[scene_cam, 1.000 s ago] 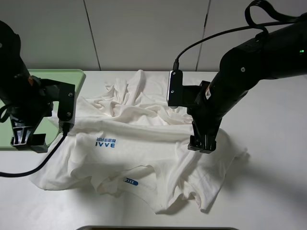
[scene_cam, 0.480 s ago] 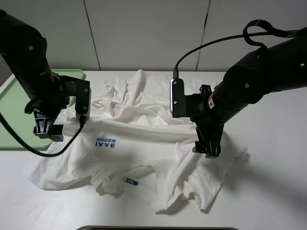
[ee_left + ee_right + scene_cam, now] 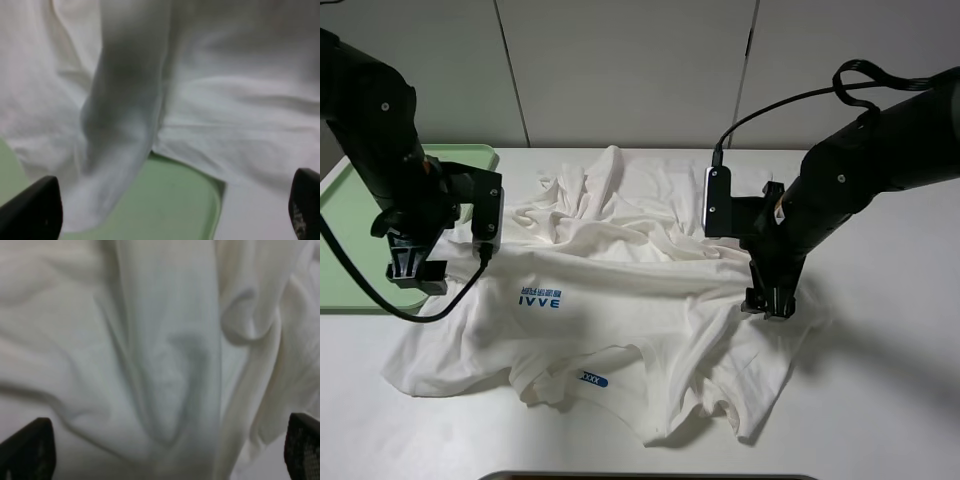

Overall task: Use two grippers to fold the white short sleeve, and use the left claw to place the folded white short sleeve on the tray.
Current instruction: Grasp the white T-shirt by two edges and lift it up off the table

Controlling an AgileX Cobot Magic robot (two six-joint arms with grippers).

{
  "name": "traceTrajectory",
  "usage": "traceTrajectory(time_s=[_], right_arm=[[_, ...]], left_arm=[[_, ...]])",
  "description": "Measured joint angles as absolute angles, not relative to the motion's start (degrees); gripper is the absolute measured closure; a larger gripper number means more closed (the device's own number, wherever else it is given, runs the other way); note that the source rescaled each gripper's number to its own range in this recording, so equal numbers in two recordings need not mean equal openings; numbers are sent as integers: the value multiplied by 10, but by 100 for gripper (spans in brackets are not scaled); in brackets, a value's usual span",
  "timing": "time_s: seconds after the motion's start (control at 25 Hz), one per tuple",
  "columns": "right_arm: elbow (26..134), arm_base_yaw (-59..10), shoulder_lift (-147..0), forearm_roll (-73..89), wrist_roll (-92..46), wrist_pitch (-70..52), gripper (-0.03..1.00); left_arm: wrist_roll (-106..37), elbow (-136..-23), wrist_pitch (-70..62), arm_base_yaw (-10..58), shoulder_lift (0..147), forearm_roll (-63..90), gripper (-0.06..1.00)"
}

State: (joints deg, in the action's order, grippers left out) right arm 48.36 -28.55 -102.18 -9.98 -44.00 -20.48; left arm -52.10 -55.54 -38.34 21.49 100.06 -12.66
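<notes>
Jaws seemingly apart, white short sleeve (image 3: 620, 290) (blue "IVVE")

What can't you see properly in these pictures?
- The tiny writing on the blue neck label of the thin white T-shirt: too small, high view.
- The flat pale green plastic tray: the black left arm and the shirt cover part of it, high view.
- The dark strip at the bottom edge, high view: cut off, can't tell what it is.
- Both wrist views: blurred cloth; which part of the shirt is unclear.
</notes>
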Motion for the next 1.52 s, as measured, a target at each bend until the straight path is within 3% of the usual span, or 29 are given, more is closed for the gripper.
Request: traceTrajectory(time_s=[0.32,1.4,1.52], right_arm=[[484,-253,-1054,-101,-440,-198,-3],[484,-253,-1077,-101,-442,-186,-3],[484,-253,-1077,-101,-442,-186,10]], left_arm=[[-525,-555,-381,202,1001,-133,6],[-535,-556,-271,195,1099,-148,6],[-535,-556,-259,195,1101,-148,14]])
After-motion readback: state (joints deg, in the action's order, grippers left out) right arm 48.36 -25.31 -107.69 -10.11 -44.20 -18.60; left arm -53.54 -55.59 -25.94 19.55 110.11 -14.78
